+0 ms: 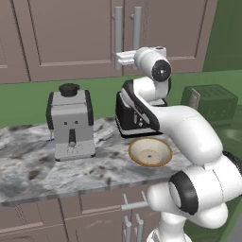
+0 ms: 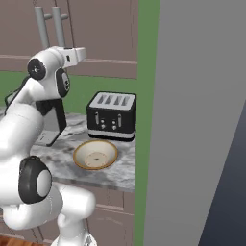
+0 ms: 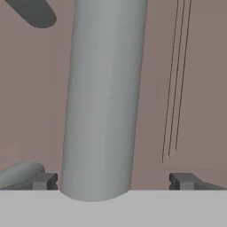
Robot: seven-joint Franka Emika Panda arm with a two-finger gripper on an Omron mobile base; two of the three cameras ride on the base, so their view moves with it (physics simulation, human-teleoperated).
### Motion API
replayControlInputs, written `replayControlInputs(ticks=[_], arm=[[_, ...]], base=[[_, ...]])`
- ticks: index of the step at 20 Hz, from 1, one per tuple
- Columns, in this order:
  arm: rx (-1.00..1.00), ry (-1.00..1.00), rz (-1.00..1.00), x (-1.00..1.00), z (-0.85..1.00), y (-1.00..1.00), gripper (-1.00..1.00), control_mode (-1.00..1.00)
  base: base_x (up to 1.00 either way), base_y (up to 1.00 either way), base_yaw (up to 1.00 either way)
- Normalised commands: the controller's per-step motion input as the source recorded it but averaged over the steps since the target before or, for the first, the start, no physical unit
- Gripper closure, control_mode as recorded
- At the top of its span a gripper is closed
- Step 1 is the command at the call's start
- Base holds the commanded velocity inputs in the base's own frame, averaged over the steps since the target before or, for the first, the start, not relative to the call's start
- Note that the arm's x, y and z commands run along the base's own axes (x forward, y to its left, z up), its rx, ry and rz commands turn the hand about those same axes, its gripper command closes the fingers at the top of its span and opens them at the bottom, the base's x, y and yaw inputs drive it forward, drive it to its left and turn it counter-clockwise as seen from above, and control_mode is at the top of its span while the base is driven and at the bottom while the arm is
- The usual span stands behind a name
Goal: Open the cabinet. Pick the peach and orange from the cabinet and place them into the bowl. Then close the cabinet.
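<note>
We see our gripper (image 3: 113, 181) spread wide around a grey bar handle (image 3: 104, 97) of the closed cabinet (image 1: 71, 33), upper centre of the left base view, holding nothing.

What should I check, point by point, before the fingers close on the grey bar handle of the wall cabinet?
1. Mauve-brown panelled wall cabinet doors shut, waiting to be opened: ok.
2. Gripper open: ok, its dark fingers stand wide apart.
3. Long vertical grey bar handle between the fingers: ok, it runs up the middle in the hand view.
4. Fingers touching the handle: cannot tell.
5. Tan-rimmed, cream speckled round bowl ready on the marble counter: ok, empty and upright.
6. Peach and orange inside: cannot tell, doors closed.
</note>
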Motion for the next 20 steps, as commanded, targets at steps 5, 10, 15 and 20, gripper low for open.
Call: replayControlInputs(ticks=[5,10,15,20], arm=[[0.00,0.07,0.00,1.00,-0.20,0.02,-1.00,-1.00],[0.00,0.00,-0.01,0.55,-0.09,0.00,1.00,-1.00],[0.00,0.00,0.00,0.00,0.00,0.00,1.00,-1.00],[0.03,0.04,-0.03,-0.40,0.14,-0.20,1.00,-1.00]], base=[[0.00,0.00,0.00],[0.00,0.00,0.00],[0.00,0.00,0.00],[0.00,0.00,0.00]])
